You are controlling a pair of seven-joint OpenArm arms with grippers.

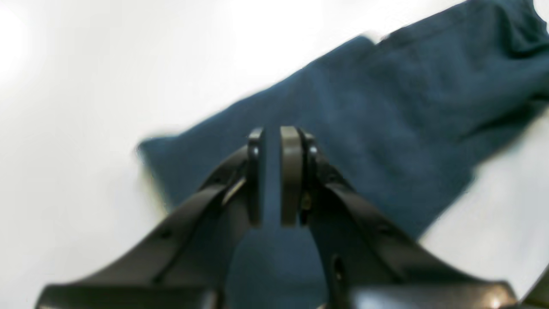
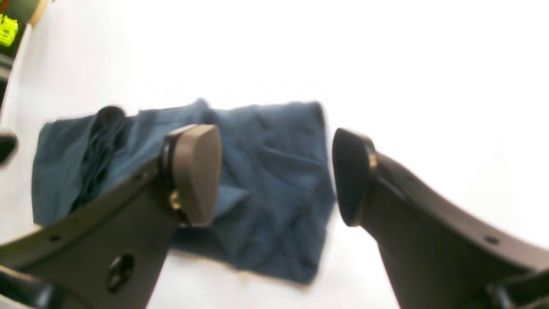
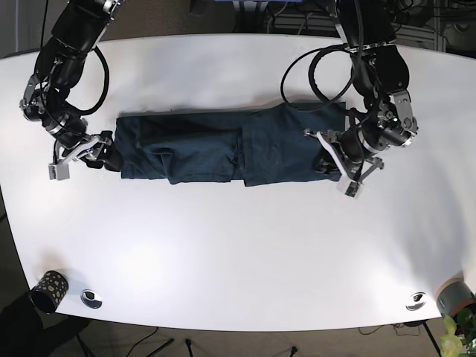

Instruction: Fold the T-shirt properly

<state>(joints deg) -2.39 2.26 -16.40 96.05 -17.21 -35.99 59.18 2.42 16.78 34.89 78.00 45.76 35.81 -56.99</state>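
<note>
The left gripper (image 3: 329, 158) hung over the T-shirt's (image 3: 223, 145) end on the base view's right side, its arm reaching down from the far edge and bending inward at the wrist. In the left wrist view its fingers (image 1: 291, 171) stood nearly together, a thin slit between the pads, with nothing seen between them. The right gripper (image 3: 100, 155) sat at the shirt's opposite end, on the base view's left, its arm descending from the far corner. Its jaws were spread wide in the right wrist view (image 2: 276, 176), holding nothing.
</note>
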